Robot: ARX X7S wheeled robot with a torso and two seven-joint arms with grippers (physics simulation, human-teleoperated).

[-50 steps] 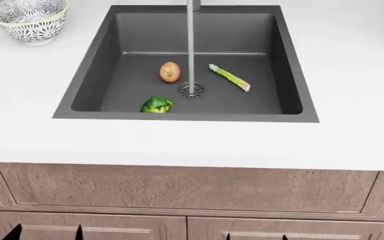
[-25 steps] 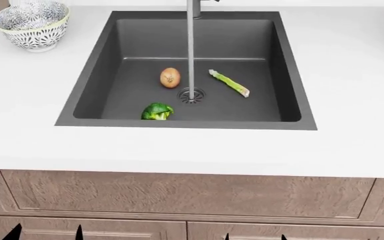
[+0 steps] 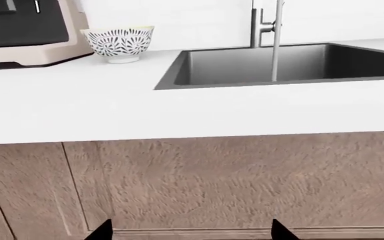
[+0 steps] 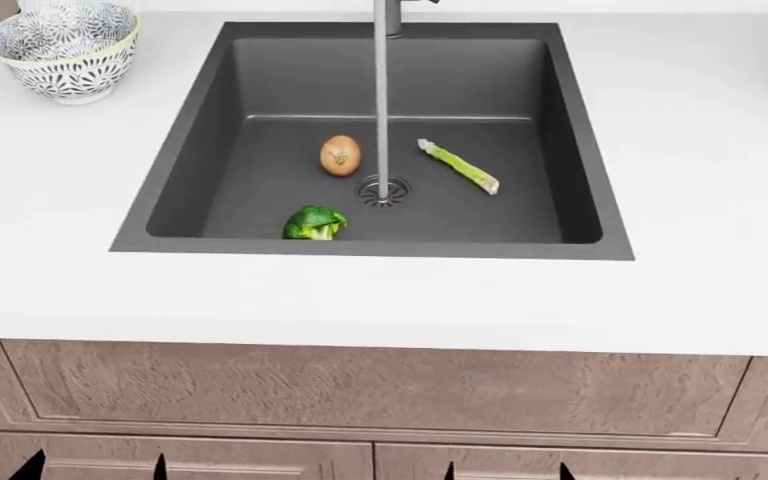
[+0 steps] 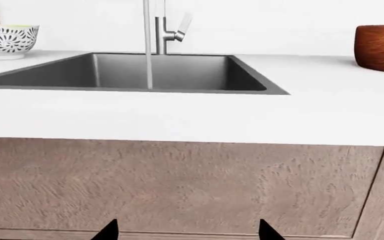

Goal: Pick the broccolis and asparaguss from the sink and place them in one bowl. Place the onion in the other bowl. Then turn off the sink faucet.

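Only the black, pointed fingertips of the left gripper (image 4: 91, 466) and right gripper (image 4: 508, 471) are showing (small matte triangles, no markings or cables visible) at each picture's lower edge.

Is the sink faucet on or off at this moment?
On. A straight stream of water falls from the faucet into the sink and meets the drain; both wrist views show it too.
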